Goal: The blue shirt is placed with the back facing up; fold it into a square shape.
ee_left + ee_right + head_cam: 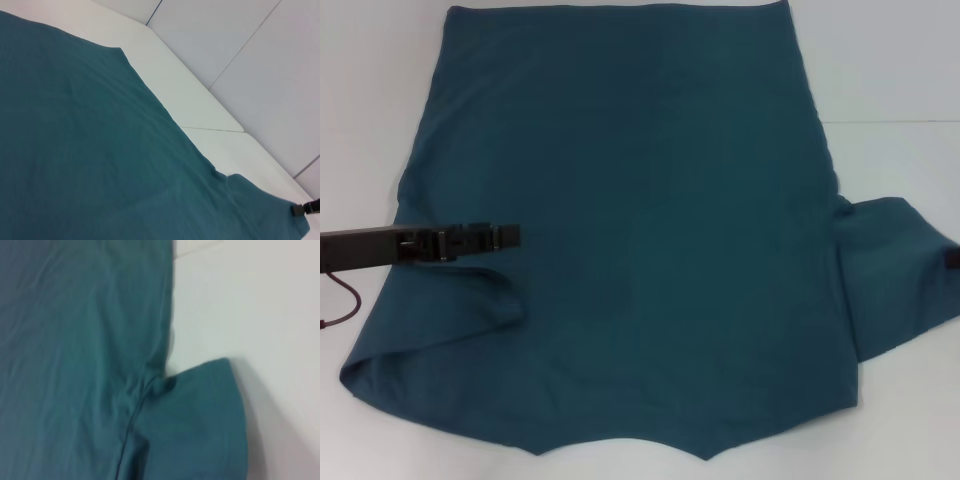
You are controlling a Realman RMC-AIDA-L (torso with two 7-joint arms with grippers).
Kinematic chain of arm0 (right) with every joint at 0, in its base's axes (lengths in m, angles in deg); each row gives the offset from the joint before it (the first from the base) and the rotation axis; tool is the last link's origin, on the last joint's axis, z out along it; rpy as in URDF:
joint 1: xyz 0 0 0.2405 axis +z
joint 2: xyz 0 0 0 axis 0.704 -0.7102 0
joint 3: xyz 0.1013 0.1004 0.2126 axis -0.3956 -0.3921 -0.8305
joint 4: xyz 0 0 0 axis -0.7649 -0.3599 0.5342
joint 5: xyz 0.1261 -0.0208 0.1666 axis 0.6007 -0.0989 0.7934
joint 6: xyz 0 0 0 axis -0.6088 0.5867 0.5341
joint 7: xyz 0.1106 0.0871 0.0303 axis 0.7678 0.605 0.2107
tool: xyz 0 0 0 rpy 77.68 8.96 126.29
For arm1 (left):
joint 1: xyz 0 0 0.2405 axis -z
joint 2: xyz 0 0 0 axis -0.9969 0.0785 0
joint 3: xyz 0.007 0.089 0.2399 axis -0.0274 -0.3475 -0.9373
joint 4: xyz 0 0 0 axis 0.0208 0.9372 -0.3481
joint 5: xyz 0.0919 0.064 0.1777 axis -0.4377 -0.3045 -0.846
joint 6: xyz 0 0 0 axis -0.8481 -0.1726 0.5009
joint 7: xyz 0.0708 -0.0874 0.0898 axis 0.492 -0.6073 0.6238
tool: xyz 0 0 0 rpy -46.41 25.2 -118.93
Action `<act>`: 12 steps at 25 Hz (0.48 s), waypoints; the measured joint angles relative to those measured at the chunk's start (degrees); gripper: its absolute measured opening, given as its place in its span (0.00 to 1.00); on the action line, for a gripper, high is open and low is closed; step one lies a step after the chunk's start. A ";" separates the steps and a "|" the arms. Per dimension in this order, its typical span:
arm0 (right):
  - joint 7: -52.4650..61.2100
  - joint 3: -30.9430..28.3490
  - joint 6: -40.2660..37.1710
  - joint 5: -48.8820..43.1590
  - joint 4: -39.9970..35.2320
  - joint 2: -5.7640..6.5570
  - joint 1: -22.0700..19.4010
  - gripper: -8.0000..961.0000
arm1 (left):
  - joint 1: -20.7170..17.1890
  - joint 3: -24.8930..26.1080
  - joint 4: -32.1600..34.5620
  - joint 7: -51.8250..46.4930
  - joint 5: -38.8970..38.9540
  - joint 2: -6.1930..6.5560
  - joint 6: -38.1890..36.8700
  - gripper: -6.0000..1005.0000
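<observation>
I see one blue shirt (650, 230) spread back-up over the white surface (890, 60). Left tool (505, 236) hovers by the left edge; can't tell its opening, but the right tool (952, 260) is closed.

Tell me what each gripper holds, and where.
Cannot be told for the left; the right holds the shirt's right sleeve. The left gripper lies over the blue shirt near its left sleeve; the right gripper meets the right sleeve edge.
</observation>
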 joint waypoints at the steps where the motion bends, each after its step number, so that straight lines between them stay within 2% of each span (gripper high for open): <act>1: -0.13 -0.01 0.11 -0.01 -0.28 0.13 0.00 0.02 | 0.00 0.01 0.00 0.00 0.00 0.00 0.04 0.63; 7: 0.22 -0.29 0.17 0.14 -0.75 1.18 0.58 0.03 | -0.02 0.00 0.03 0.00 0.00 0.00 0.24 0.63; 12: 0.53 -1.13 -1.45 0.37 -0.70 1.20 1.47 0.03 | -0.16 0.02 0.07 0.00 0.00 0.12 0.55 0.63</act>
